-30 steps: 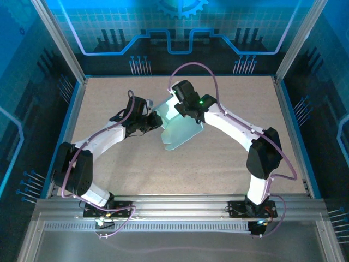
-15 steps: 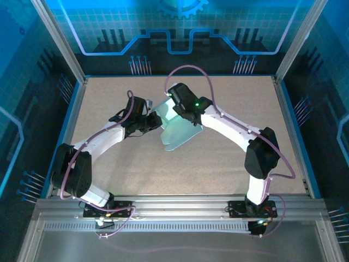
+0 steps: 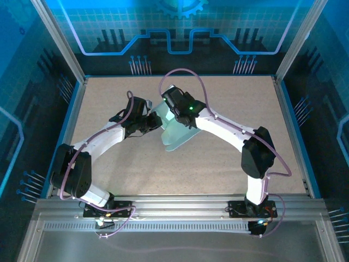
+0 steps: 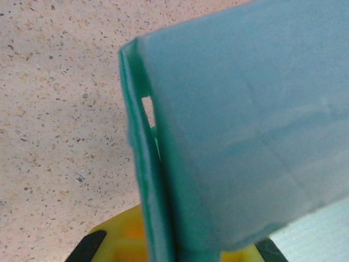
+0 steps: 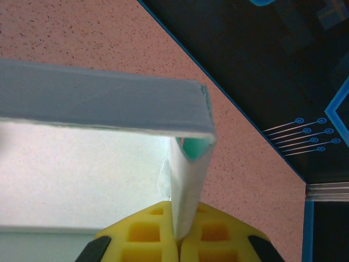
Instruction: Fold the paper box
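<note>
Near the middle of the speckled tabletop, a little toward the far side, I see the paper box. It is pale blue-white card, only partly folded. One rounded flap lies on the table pointing back toward the arm bases, and the rest rises between my two arms.

My left gripper reaches in from the left and meets the card's left edge. My right gripper comes across from the right to the card's far end. From overhead its fingertips are mostly hidden under the wrist, so the grip there is probably on the far corner.

On the left wrist camera, the paper box is a tilted panel with faint creases. A folded edge with a small slot runs down into the left gripper, whose yellow pads are pinched on it.

On the right wrist camera, a thin wall of card stands upright in the right gripper, squeezed between the yellow pads. Another panel of the paper box crosses above it.
</note>
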